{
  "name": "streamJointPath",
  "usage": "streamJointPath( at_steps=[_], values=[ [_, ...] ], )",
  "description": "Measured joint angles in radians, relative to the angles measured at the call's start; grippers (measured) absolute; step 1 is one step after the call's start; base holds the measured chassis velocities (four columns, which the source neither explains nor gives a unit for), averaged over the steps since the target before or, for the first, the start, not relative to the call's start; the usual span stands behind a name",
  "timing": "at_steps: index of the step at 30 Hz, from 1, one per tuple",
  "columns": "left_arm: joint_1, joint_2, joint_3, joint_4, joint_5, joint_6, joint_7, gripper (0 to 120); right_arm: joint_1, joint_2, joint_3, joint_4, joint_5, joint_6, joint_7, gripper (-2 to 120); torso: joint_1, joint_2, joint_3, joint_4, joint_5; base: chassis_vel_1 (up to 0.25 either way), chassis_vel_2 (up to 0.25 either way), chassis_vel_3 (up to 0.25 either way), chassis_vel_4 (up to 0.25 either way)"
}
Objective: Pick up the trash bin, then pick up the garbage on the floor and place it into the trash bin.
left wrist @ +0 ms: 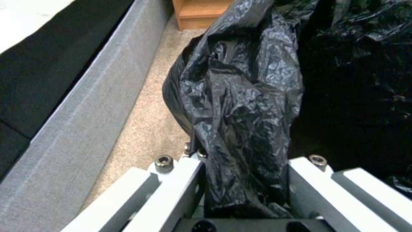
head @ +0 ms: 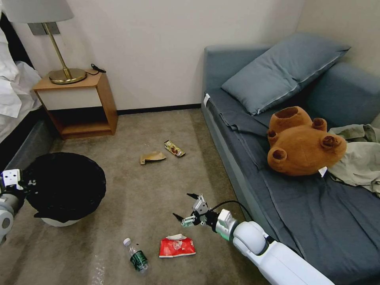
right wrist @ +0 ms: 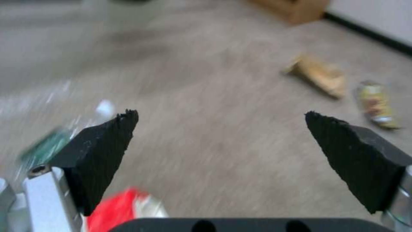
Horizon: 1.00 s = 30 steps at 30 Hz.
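Black liner over the white trash bin point(head: 63, 186): we hold its rim pinched in our left gripper point(left wrist: 244, 180), by the bed. Our right gripper point(head: 186, 206) hangs spread wide and empty over the carpet, just above the red snack packet point(head: 177, 246) and bottle point(head: 135, 255). Paper scrap point(head: 152, 157) and candy wrapper point(head: 174, 148) lie farther off, near the sofa.
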Motion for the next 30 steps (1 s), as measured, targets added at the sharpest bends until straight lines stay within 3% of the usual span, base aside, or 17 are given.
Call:
streamJointPath(
  at_steps=[10,12,23,30],
  values=[
    [0.019,-0.055,0.005,-0.006,0.047,-0.006,0.028,4,0.14,0.039,-0.167,-0.207,-0.095,0.057,-0.101,100,0.0,0.0,0.0,0.0002,0.0,0.0,0.0,0.0,0.0],
    [0.026,-0.073,0.005,0.002,0.065,-0.012,0.047,4,0.185,0.062,-0.203,-0.279,-0.138,0.084,-0.166,100,0.0,0.0,0.0,0.0,-0.0004,0.0,0.0,0.0,0.0],
    [0.023,-0.077,-0.006,0.02,0.071,-0.018,0.071,4,0.244,0.183,-0.217,-0.513,-0.194,0.168,-0.284,100,0.0,0.0,0.0,0.0001,-0.0002,0.0,0.0,0.0,0.0],
    [0.014,-0.07,-0.005,0.031,0.07,-0.021,0.071,4,0.241,0.211,-0.199,-0.59,-0.23,0.205,-0.297,99,0.0,0.0,0.0,0.0001,-0.0002,0.0,0.0,0.0,0.0]
  ],
)
